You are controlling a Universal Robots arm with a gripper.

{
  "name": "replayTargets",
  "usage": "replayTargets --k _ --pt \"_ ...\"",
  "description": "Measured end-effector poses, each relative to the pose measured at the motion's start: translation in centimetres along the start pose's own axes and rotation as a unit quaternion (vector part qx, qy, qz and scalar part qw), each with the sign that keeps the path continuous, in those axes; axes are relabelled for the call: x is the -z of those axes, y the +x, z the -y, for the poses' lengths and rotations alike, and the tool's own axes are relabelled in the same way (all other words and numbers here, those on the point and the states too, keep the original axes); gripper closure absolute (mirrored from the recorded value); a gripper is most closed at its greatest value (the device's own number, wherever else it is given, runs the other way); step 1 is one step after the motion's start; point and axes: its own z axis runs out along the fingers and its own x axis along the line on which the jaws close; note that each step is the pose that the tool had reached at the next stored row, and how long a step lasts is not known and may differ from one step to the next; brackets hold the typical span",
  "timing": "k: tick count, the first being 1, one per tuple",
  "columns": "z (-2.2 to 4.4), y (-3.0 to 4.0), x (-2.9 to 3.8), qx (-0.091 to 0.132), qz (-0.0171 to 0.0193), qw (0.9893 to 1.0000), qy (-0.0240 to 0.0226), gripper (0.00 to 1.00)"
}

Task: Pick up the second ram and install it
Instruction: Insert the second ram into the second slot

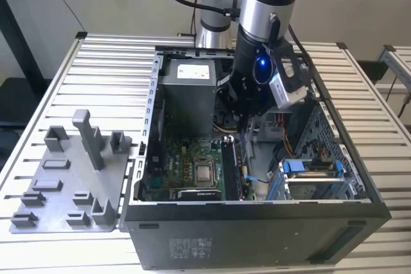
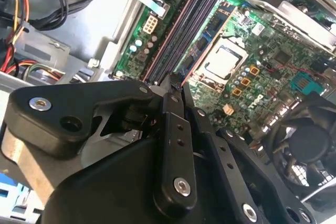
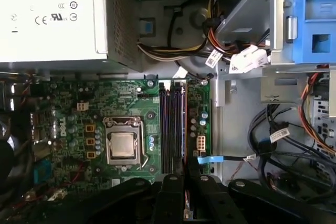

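My gripper [image 1: 247,145] reaches down into the open computer case [image 1: 257,222], over the green motherboard [image 1: 186,158]. In both wrist views its black fingers [image 2: 176,129] come together at the tips, with a memory stick held between them. The tips [image 3: 181,169] sit at one end of the long dark memory slots [image 3: 173,127]. Thin dark strips stand in those slots [image 2: 184,30] and look like seated memory sticks. The stick between my fingers is the second ram. In the exterior view the slots [image 1: 232,168] run toward the case front, just below the fingers.
A grey fixture tray [image 1: 70,178] with upright posts lies at the exterior view's left, outside the case. A metal power supply [image 1: 186,94], a blue drive bay [image 1: 308,171], loose cables [image 3: 283,145], the processor socket [image 3: 122,142] and a black fan [image 2: 304,145] crowd around the slots.
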Motion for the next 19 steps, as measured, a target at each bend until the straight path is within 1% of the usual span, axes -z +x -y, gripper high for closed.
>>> replayTargets --k 8,16,19 --pt "0.0 0.0 -1.4 0.003 0.0 1.0 0.0 0.86" --pt "0.01 0.01 -1.66 0.003 -0.0004 1.0 0.0 0.86" --pt "0.03 0.02 -2.12 0.003 -0.0009 1.0 0.0001 0.86"
